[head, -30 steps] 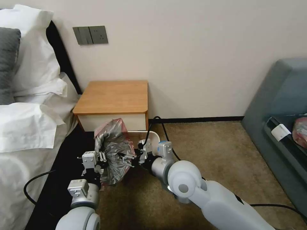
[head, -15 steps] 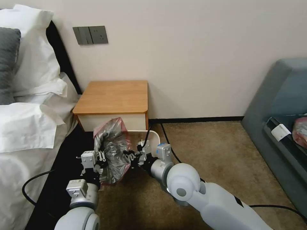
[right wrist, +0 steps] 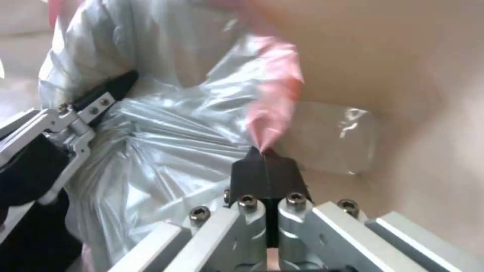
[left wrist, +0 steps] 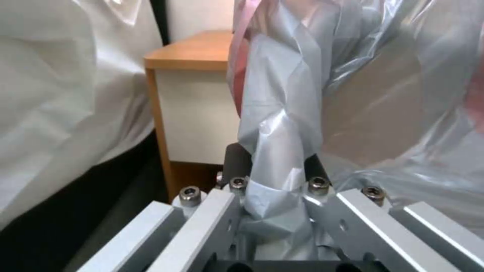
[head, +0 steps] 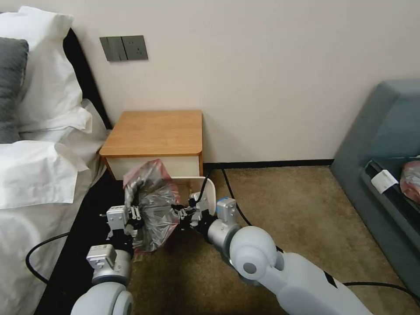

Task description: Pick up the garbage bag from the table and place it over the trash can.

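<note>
**Bag held open above the can, not yet seated**

The left gripper has drifted a little toward the left of the head view since one second ago, and the bag (head: 151, 210) went with it; the can (head: 209, 192) now shows more of its white rim at the centre of the frame, just below the table (head: 155, 131).

The left gripper (head: 135, 215), at lower left of centre, is clamped on a twisted grey fold of the bag (left wrist: 280, 151). The right gripper (head: 180, 214), just right of it, has its black pads (right wrist: 264, 172) pressed together on a pink-tinted edge of the bag (right wrist: 272, 113). Between the two the bag hangs stretched and crumpled, off the table, in front of the can and partly covering its left side.

The step in hand appears to be the fitting: the pick-up is done, but the mouth of the bag does not yet sit around the rim. The next move probably calls for spreading the two held edges apart and lowering them past opposite sides of the rim without tearing the thin plastic.

Count: one bag, one can, one table, two grippers. A second, redder plastic wad (head: 411, 179) lies at the right edge, well apart.
</note>
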Robot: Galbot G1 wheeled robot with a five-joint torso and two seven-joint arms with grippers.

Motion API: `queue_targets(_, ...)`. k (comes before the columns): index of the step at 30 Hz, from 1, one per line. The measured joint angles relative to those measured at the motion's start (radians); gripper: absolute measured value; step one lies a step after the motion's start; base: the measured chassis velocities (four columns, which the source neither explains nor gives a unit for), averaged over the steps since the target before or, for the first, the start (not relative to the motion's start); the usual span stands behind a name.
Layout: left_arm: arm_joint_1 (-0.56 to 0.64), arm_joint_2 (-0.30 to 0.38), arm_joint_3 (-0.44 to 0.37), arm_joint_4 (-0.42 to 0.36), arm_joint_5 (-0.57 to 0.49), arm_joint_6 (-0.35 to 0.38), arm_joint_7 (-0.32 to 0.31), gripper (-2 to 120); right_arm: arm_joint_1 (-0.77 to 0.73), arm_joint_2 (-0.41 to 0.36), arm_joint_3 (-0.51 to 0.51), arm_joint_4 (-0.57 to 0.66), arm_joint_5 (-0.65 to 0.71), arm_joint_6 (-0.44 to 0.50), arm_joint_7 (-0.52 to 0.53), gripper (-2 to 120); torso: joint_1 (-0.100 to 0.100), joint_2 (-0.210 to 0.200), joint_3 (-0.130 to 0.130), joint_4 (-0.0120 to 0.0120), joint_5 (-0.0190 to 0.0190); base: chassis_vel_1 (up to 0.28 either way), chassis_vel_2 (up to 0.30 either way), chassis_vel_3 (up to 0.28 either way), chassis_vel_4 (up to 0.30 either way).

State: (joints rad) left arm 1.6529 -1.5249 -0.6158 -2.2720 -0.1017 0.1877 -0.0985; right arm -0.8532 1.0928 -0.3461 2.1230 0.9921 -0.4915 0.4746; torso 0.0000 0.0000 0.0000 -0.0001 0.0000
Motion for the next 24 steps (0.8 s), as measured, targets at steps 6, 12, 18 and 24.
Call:
queue_targets(6, -0.005, -0.007, -0.008, 0.002, -0.006, 0.002, 0.000, 5, -0.026, -0.017, 0.033, 0.037, -0.016, 0.003, 0.000, 0, 0.000, 0.000, 0.000, 0.0000, 0.0000, 0.000, 0.000, 0.000, 0.000)
queue_targets(12, -0.004, -0.007, -0.016, 0.001, -0.011, 0.002, -0.001, 5, -0.039, -0.025, 0.039, 0.050, -0.038, 0.009, 0.000, 0, 0.000, 0.000, 0.000, 0.0000, 0.0000, 0.000, 0.000, 0.000, 0.000)
queue_targets(18, -0.006, -0.003, -0.033, 0.000, -0.025, 0.003, -0.001, 5, -0.060, -0.038, 0.056, 0.073, -0.071, 0.015, -0.008, 0, 0.000, 0.000, 0.000, 0.0000, 0.0000, 0.000, 0.000, 0.000, 0.000)
queue_targets(24, -0.009, -0.004, -0.041, -0.004, -0.037, 0.008, -0.003, 5, -0.094, -0.067, 0.087, 0.092, -0.108, 0.022, -0.028, 0, 0.000, 0.000, 0.000, 0.0000, 0.0000, 0.000, 0.000, 0.000, 0.000)
